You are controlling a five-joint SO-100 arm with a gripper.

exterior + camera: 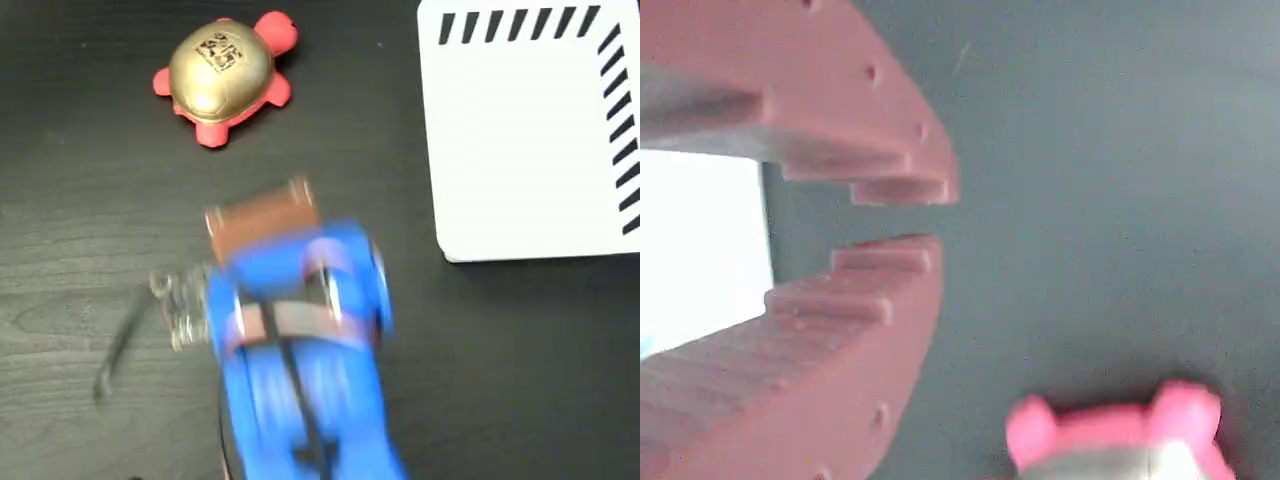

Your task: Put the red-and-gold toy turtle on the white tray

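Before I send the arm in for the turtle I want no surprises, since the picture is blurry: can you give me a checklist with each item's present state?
1. Red-and-gold toy turtle on the dark table, upright, shell up: ok.
2. White tray bare where it shows, room to set the turtle down: ok.
3. Hand holds nothing; only a narrow gap shows between its tips in the wrist view: ok, but too narrow for the turtle, so open wider.
4. Hand lined up on the turtle: not ok; the turtle sits at the bottom edge of the wrist view, off to the side of the fingers.
5. Path between arm and turtle free of other things: ok.
6. Arm at rest: not ok; it is moving, blurred in the fixed view.
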